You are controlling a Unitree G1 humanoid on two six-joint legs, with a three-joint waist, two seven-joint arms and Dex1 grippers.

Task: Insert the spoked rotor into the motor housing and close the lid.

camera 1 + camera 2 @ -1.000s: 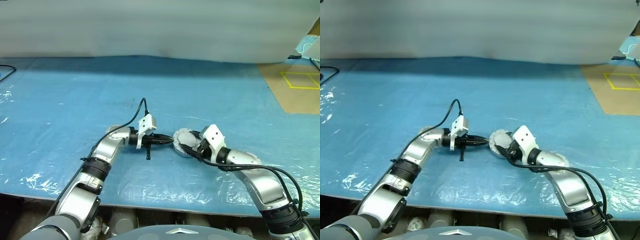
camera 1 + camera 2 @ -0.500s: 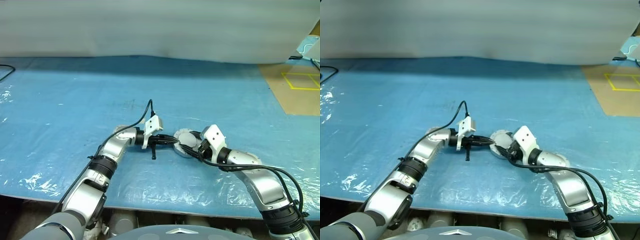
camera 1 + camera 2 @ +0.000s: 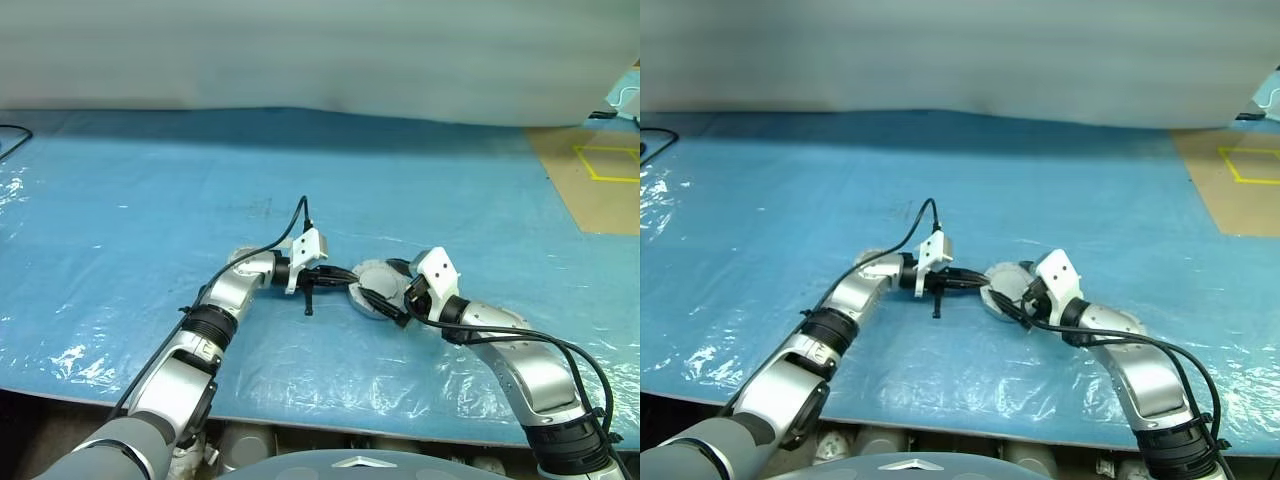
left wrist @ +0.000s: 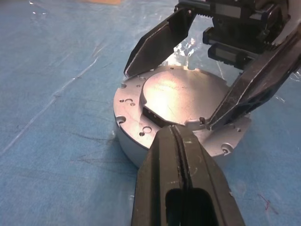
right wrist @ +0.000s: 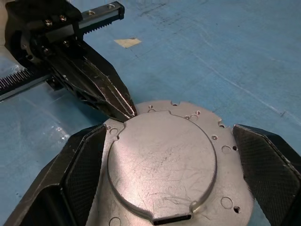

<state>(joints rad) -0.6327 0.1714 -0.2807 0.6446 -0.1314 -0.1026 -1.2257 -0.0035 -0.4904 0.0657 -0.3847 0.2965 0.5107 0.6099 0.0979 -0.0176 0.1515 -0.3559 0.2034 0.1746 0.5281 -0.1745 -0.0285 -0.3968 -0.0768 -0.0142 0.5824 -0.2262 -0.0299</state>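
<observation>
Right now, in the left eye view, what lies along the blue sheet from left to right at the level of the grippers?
Left gripper, shut, its tips at the disc's rim → silver lid closed on the housing → right gripper, jaws spread wide on either side of the disc.

I saw both tools crowding the lid (image 3: 378, 285) mid-frame; the blue table (image 3: 150, 200) around it lay open.

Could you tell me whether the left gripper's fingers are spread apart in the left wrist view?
No, the left gripper has its two black fingers pressed together, tips resting at the edge of the lid.
</observation>
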